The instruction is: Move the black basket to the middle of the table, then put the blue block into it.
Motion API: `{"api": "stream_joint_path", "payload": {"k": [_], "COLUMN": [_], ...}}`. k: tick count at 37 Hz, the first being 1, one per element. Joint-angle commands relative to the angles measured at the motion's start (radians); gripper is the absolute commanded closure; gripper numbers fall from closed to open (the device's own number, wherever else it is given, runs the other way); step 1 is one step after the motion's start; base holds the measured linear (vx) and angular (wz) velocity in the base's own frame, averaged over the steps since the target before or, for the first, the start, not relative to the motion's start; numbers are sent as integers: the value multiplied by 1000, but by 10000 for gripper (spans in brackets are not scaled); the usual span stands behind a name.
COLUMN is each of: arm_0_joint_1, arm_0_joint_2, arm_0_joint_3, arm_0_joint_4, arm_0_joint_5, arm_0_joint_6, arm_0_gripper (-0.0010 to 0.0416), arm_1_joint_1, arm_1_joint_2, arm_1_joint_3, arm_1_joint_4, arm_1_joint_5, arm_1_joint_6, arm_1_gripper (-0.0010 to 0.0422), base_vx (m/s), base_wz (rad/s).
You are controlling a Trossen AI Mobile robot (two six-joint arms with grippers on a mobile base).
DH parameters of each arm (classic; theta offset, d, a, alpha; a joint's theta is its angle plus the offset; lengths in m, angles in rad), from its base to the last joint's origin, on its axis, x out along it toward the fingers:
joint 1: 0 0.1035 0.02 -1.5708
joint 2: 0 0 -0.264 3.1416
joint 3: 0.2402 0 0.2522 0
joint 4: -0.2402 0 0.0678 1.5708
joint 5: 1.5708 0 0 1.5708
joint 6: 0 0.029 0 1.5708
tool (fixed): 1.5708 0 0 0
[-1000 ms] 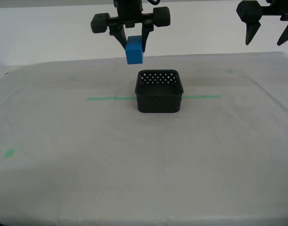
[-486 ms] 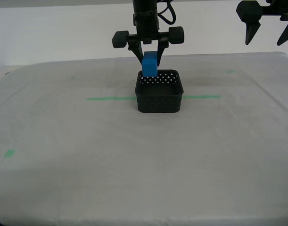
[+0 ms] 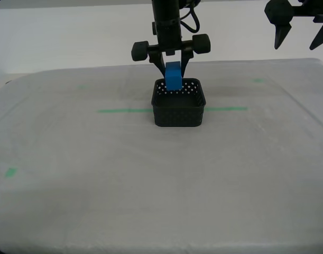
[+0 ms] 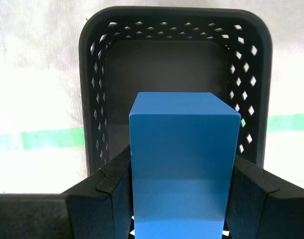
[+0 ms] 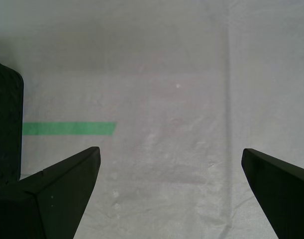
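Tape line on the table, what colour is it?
Green tape line; clearest in the exterior view.

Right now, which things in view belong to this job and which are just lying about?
Job:
basket, on the table
block, held over the basket by my second pincer

Lying about:
green tape line
small tape bits
my first pincer, open and idle above the table

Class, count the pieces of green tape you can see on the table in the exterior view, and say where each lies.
4: a long line running under the black basket, a small bit near the exterior view's left edge, and two faint bits toward the back of the table, one left and one right of the basket.
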Motion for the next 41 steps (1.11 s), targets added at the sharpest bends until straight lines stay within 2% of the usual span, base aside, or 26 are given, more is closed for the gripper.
{"api": "stream_joint_path", "payload": {"k": [1,4,33,37,41], "arm_0_joint_1": [1,1,1,1,1], "arm_0_joint_2": [0,0,0,0,0], "arm_0_joint_3": [0,0,0,0,0], "arm_0_joint_4": [2,3,3,3,3], "arm_0_joint_5": [-1,-1,-1,-1,-1], "arm_0_joint_6": [0,0,0,0,0], "arm_0_gripper": [7,7,7,7,7], "arm_1_joint_1": [-5,-9,-38,-38,-38], "arm_1_joint_2": [0,0,0,0,0], "arm_1_joint_3": [-3,-13,-34,-34,-34], "arm_1_joint_4": [-1,0,30,29,29], "arm_1_joint_5": [1,2,-5,-6,-11], "arm_1_joint_6": [-18,-33,-33,-33,-32], "arm_1_gripper": [412,412,412,393,352], "base_vx": [0,0,0,0,0], "base_wz": [0,0,0,0,0]}}
